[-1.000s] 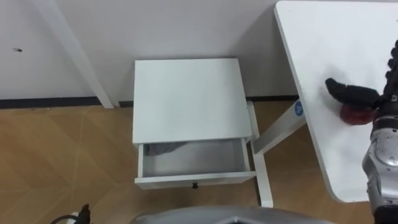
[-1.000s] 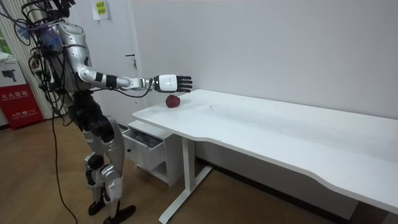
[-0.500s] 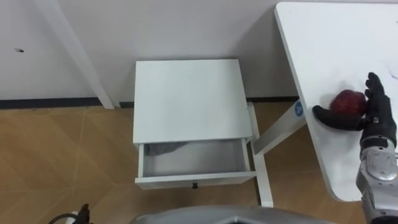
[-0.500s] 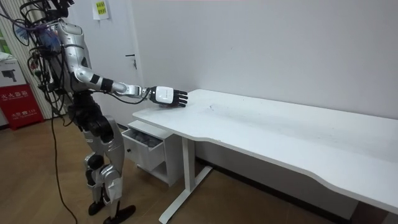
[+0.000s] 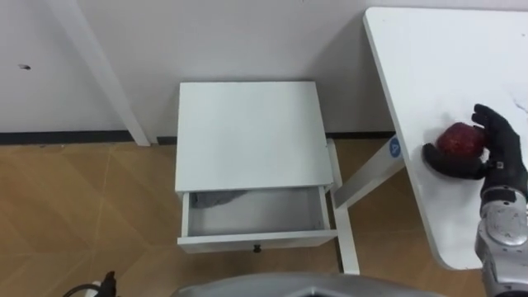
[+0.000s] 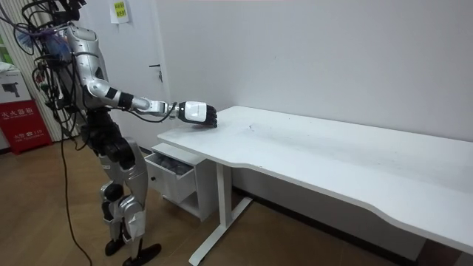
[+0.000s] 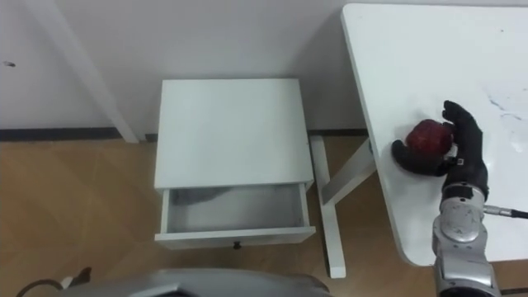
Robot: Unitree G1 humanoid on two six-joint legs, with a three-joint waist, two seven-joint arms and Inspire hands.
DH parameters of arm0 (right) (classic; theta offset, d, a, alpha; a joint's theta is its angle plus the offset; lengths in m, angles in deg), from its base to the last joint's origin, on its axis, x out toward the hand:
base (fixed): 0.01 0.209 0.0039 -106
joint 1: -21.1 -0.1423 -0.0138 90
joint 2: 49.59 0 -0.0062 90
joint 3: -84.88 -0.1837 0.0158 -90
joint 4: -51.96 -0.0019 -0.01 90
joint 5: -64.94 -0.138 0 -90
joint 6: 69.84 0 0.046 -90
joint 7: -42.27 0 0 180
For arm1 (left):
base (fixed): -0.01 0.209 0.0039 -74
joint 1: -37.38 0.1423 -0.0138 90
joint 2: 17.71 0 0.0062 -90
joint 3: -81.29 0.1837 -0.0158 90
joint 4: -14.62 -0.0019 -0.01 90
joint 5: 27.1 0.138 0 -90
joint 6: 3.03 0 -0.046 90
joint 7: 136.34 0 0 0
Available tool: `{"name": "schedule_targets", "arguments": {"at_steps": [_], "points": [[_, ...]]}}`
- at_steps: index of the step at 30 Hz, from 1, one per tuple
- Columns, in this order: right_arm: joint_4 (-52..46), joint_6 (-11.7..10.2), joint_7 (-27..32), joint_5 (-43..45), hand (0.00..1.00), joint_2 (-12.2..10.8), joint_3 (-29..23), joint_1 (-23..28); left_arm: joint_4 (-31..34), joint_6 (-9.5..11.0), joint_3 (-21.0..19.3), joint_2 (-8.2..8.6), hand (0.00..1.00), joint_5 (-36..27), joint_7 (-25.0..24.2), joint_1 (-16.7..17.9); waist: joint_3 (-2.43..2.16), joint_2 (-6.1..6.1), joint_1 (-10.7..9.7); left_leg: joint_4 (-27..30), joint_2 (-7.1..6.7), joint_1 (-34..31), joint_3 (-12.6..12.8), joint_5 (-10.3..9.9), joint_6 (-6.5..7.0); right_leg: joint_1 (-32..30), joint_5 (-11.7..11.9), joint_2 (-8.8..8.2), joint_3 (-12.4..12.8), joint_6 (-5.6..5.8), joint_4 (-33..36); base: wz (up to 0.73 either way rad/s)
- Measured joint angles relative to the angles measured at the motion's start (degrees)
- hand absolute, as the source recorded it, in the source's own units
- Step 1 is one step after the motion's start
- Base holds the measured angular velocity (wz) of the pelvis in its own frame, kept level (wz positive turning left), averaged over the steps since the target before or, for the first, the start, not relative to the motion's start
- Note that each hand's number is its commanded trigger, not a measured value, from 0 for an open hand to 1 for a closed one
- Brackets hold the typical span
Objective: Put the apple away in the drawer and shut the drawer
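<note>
Apple (image 5: 459, 139) sits on the table (image 5: 429, 58), close to the table's left edge. Right hand (image 5: 493, 153) is cupped round it, thumb and fingers curled on either side. Drawer (image 5: 256, 213) of the small white cabinet (image 5: 247, 132) stands pulled open, left of the table, just beside the table's leg (image 5: 371, 173). Grey cloth (image 5: 216, 198) lies inside it. Robot stands at the table's end.
</note>
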Motion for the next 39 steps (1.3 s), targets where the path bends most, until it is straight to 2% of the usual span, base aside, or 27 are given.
{"name": "schedule_targets", "arguments": {"at_steps": [12,17,19,23,27,29,31,34,36,39], "points": [[-0.66,-0.93,1.07,1.95,1.0,-0.08,0.46,0.45,0.05,0.19,0.45,-0.05,0.0,0.06,0.26,-0.36,0.06,0.15,-0.11,0.03,0.01,-0.15,-0.25,-0.04,-0.06,-0.04,0.0,0.02,-0.45,0.0,0.08,0.0],[-1.76,-0.9,1.5,3.16,1.0,-0.13,2.54,0.3,-0.47,0.18,2.84,-0.32,0.0,-0.16,0.29,-1.4,0.17,0.28,0.2,0.11,0.04,-0.16,-0.26,-0.06,-0.1,-0.09,0.03,0.06,-0.4,-0.05,0.05,-0.01],[-3.27,-0.86,1.52,4.87,1.0,-0.29,5.07,0.16,-0.71,0.23,5.0,-0.36,0.0,-0.06,0.36,-2.04,0.24,0.39,0.29,0.11,0.06,-0.19,-0.24,-0.09,-0.16,-0.17,0.1,0.15,-0.27,-0.16,0.01,-0.04],[-7.7,0.09,0.15,8.76,1.0,-1.82,8.41,0.18,-1.88,0.36,6.49,-0.34,0.0,0.02,0.32,-3.2,0.37,0.59,0.39,0.08,0.13,-0.23,-0.12,-0.08,-0.25,-0.31,0.14,0.22,-0.18,-0.23,0.02,-0.02],[-11.22,0.25,-1.16,10.15,1.0,-2.33,13.89,-0.68,-2.13,0.41,8.86,-0.64,0.0,-0.03,0.15,-4.17,0.49,0.82,1.99,0.37,0.17,-1.1,-0.14,-0.04,-0.28,-1.06,0.24,0.21,-0.46,-0.38,0.01,-0.01],[-11.08,0.33,-3.81,10.8,1.0,-2.34,17.34,-1.67,-2.28,0.49,10.23,-0.65,0.0,0.05,0.13,-4.2,0.5,0.84,2.54,0.34,0.16,-1.17,-0.64,-0.04,-0.29,-0.99,0.24,0.23,-0.77,-0.38,-0.01,0.12],[-11.18,0.97,-8.14,11.24,1.0,-2.68,23.46,-2.0,-2.31,0.53,11.65,-0.52,0.0,0.03,-0.08,-4.18,0.65,1.04,4.03,0.3,0.13,-1.53,-1.37,-0.03,-0.31,-1.0,0.24,0.18,-1.72,-0.38,-0.14,0.18],[-11.25,1.8,-12.48,11.21,1.0,-3.02,29.19,-2.64,-2.31,0.51,12.27,-0.39,0.0,-0.03,-0.13,-4.21,0.83,1.29,5.69,0.48,-0.05,-2.09,-2.45,0.0,-0.27,-0.99,0.24,-0.02,-2.66,-0.37,-0.63,0.24],[-12.01,2.02,-14.44,11.25,1.0,-3.36,30.23,-2.9,-2.3,0.51,12.29,-0.39,0.0,-0.06,-0.16,-4.23,1.0,1.53,6.78,0.99,-0.15,-2.9,-3.02,0.0,-0.25,-1.07,0.24,-0.12,-2.88,-0.37,-0.94,0.29],[-12.02,2.05,-16.0,11.34,1.0,-3.43,31.72,-4.45,-2.31,0.35,12.28,-0.34,0.0,-0.06,-0.49,-4.33,1.13,1.73,6.91,1.28,-0.21,-3.4,-4.53,0.01,-0.26,-0.99,0.24,-0.11,-2.96,-0.36,-0.95,0.26]]}}
